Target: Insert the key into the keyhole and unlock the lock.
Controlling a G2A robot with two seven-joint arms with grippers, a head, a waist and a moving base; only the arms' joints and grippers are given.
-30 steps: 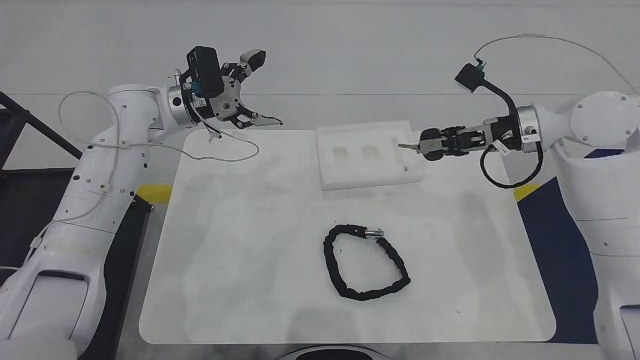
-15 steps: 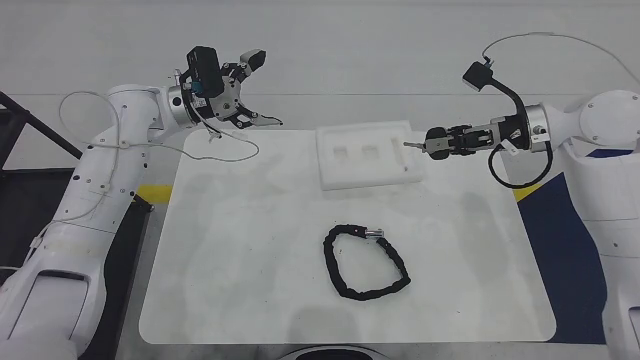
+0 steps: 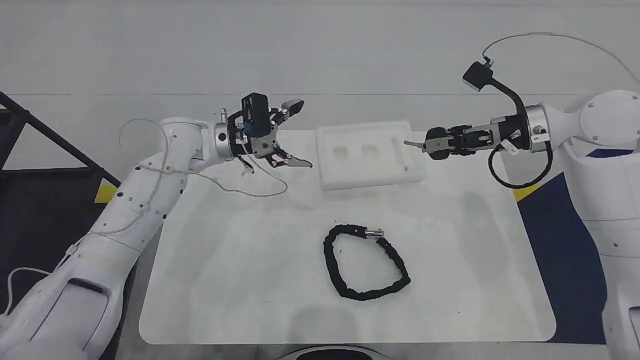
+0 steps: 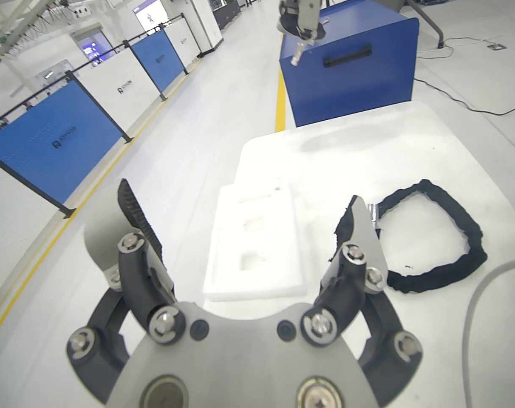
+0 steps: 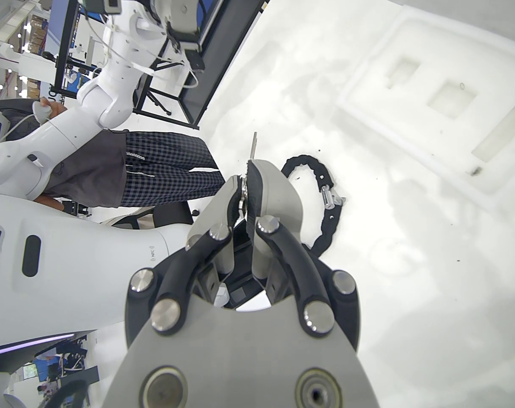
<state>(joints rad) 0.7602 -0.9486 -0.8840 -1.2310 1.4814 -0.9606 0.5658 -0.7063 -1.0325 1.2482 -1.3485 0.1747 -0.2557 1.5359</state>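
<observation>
White table (image 3: 250,260), left pincer (image 3: 298,135) wide, swung in beside foam tray (image 3: 340,176), right pincer (image 3: 428,144) clamping key (image 3: 410,144)

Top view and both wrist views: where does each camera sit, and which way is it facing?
Top view: above the arms, looking down at the table, both arms in sight.
Left wrist view: behind the open left gripper, facing across the foam tray toward the right gripper.
Right wrist view: behind the right gripper shut on the key, facing the table.
All three share the chain lock.
</observation>
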